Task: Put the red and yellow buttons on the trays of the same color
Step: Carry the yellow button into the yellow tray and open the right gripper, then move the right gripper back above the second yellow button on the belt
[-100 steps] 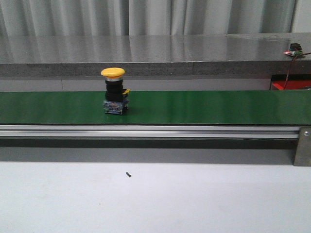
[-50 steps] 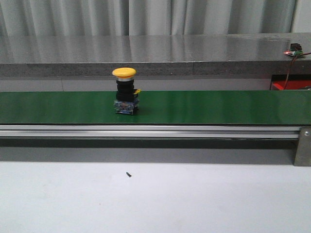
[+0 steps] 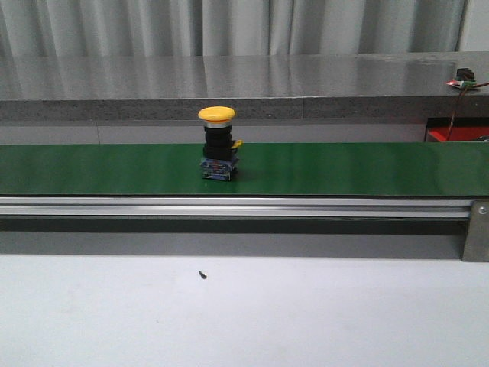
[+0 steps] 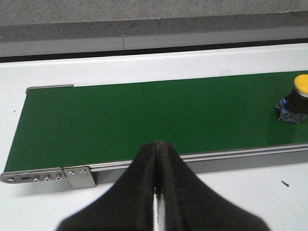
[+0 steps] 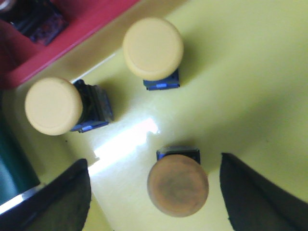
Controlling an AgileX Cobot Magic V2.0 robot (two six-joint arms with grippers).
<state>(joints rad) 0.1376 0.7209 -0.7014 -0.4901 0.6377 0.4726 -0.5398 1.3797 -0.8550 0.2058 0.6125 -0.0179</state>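
A yellow button with a black body stands upright on the green belt; the left wrist view shows this button far off to one side. My left gripper is shut and empty, hanging over the belt's near rail by its end. My right gripper is open above the yellow tray. Three yellow buttons stand in that tray, and one of them sits between the spread fingers, untouched. The red tray borders the yellow one.
A grey counter runs behind the belt. A metal rail edges the belt in front, with white table and a small black screw before it. A dark button body lies in the red tray.
The yellow button has ridden to the right along the belt. Nothing else in the front view has moved.
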